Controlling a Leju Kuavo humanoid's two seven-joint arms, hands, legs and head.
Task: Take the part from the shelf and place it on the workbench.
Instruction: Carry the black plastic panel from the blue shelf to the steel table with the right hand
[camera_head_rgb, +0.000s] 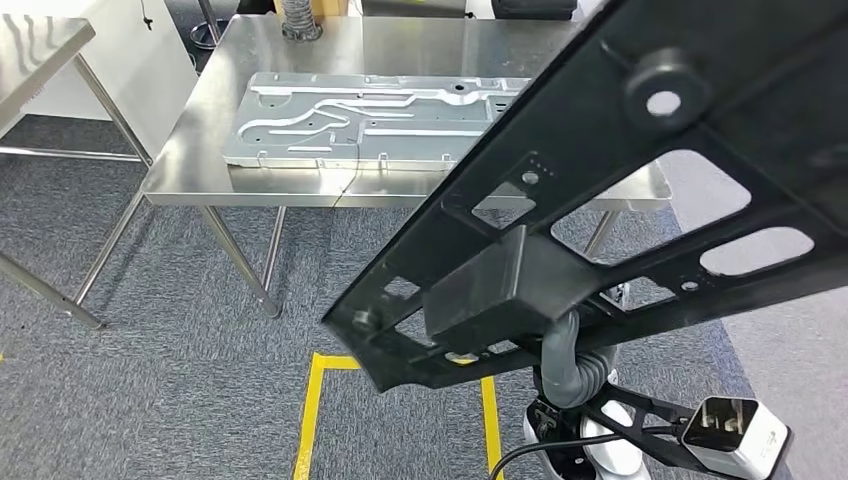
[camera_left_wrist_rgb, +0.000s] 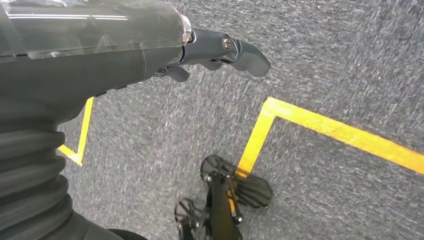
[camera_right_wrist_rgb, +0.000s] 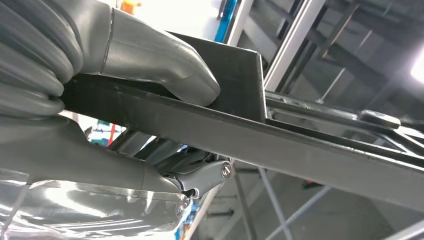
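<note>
A long black frame part (camera_head_rgb: 640, 190) with cut-outs slants across the head view, close to the camera. My right hand (camera_right_wrist_rgb: 150, 115) grips it: the thumb (camera_right_wrist_rgb: 165, 67) presses on one face of the black part (camera_right_wrist_rgb: 280, 145) and fingers curl under the other. In the head view the grey thumb and ribbed wrist (camera_head_rgb: 572, 365) show beneath the part. The steel workbench (camera_head_rgb: 200, 110) stands ahead and carries a silver stamped metal panel (camera_head_rgb: 370, 120). My left hand (camera_left_wrist_rgb: 215, 52) hangs over the carpet with nothing in it, fingers loosely curled.
A second steel table (camera_head_rgb: 40, 40) stands at the far left. Yellow tape (camera_head_rgb: 312, 400) marks a box on the grey carpet in front of me. The workbench legs (camera_head_rgb: 240, 260) stand between the tape and the bench top.
</note>
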